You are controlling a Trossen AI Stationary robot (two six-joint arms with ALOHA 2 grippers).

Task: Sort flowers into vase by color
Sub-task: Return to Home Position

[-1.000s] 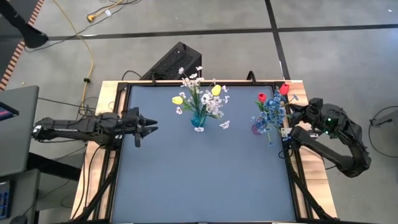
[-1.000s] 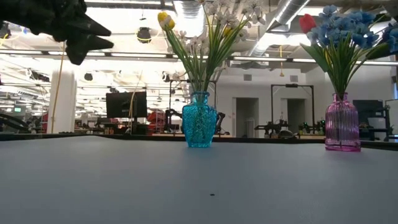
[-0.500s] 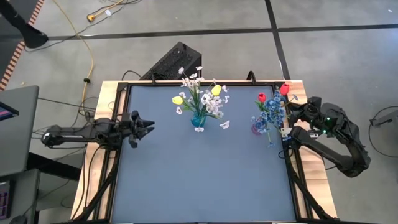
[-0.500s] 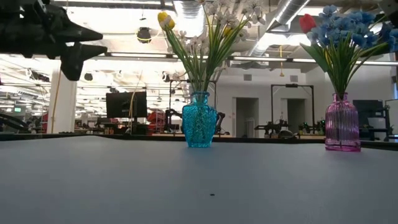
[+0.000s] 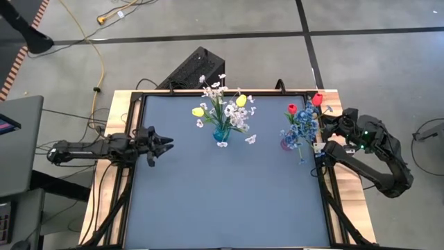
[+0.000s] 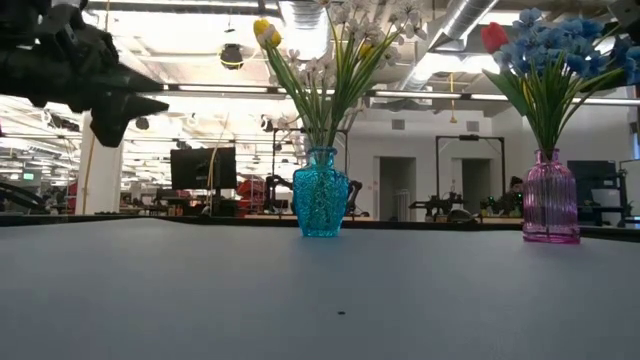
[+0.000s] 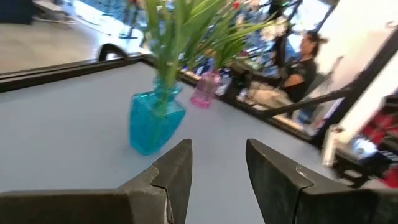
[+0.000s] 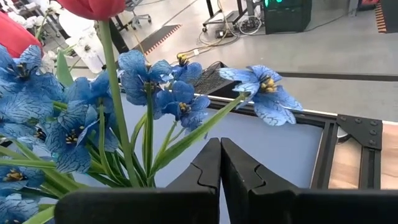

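Black and bare, my left gripper (image 5: pixel 166 144) hangs above the left edge of the grey-blue table top (image 5: pixel 229 198) in the high view. Its fingers (image 7: pixel 179 167) are parted with nothing between them, and they point toward the middle of the table.

Right of it, in the upper middle of the frame, stands the ribbed teal glass vase (image 5: pixel 221 133). It holds the yellow tulip buds (image 5: pixel 241 101) and the sprays of small white blossoms (image 5: pixel 212 89).

Further right, near the table's right edge, the violet ribbed glass vase (image 5: pixel 286 144) holds the red tulip buds (image 5: pixel 317 99) and the sprays of small blue blossoms (image 5: pixel 304 123).

My right gripper (image 8: pixel 220 152) sits just beside that bunch, at the far right. Its fingers are pressed together on nothing, and the blue petals are close in front of them.

I see no loose stem on the table, so I judge the sorting finished and the step in hand to be going home. Next I should draw the right gripper straight back from the leaves so it does not snag or tip the violet vase, then fold both arms to rest.
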